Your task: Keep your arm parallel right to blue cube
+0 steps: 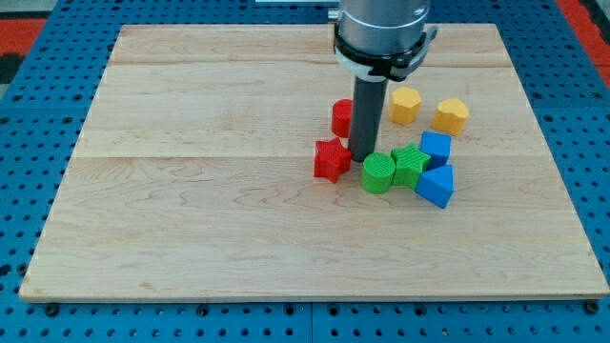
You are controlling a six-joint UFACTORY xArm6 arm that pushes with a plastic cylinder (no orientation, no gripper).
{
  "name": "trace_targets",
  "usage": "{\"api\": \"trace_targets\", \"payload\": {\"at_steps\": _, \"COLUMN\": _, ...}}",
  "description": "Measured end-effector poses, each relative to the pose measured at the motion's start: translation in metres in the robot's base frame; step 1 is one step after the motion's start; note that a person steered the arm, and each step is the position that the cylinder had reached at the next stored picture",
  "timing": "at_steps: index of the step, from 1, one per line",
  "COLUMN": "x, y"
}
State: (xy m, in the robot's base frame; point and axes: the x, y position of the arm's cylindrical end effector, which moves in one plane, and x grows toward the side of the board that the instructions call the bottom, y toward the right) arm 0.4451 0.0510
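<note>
The blue cube [437, 148] sits right of centre on the wooden board [191, 191], touching a blue triangular block [437, 185] below it and a green star block [410, 163] to its left. My tip [363, 157] rests on the board left of the blue cube, between a red star block [331, 159] and a green cylinder [378, 172]. A red cylinder [342, 117] stands partly hidden behind the rod.
A yellow hexagonal block and a yellow heart block lie above the blue cube. The board is ringed by a blue perforated table [38, 95]. The arm's grey housing [381, 29] hangs over the board's top edge.
</note>
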Motion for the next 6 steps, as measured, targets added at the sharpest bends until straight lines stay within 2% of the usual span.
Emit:
{"api": "trace_targets", "payload": {"at_steps": 1, "x": 0.008, "y": -0.052}}
{"api": "trace_targets", "payload": {"at_steps": 2, "x": 0.016, "y": -0.059}}
{"api": "trace_targets", "payload": {"at_steps": 3, "x": 0.05, "y": -0.059}}
{"api": "trace_targets", "payload": {"at_steps": 4, "x": 0.075, "y": -0.013}}
{"api": "trace_targets", "payload": {"at_steps": 5, "x": 0.107, "y": 0.078}}
{"api": "trace_targets", "payload": {"at_steps": 6, "x": 0.08, "y": 0.161}}
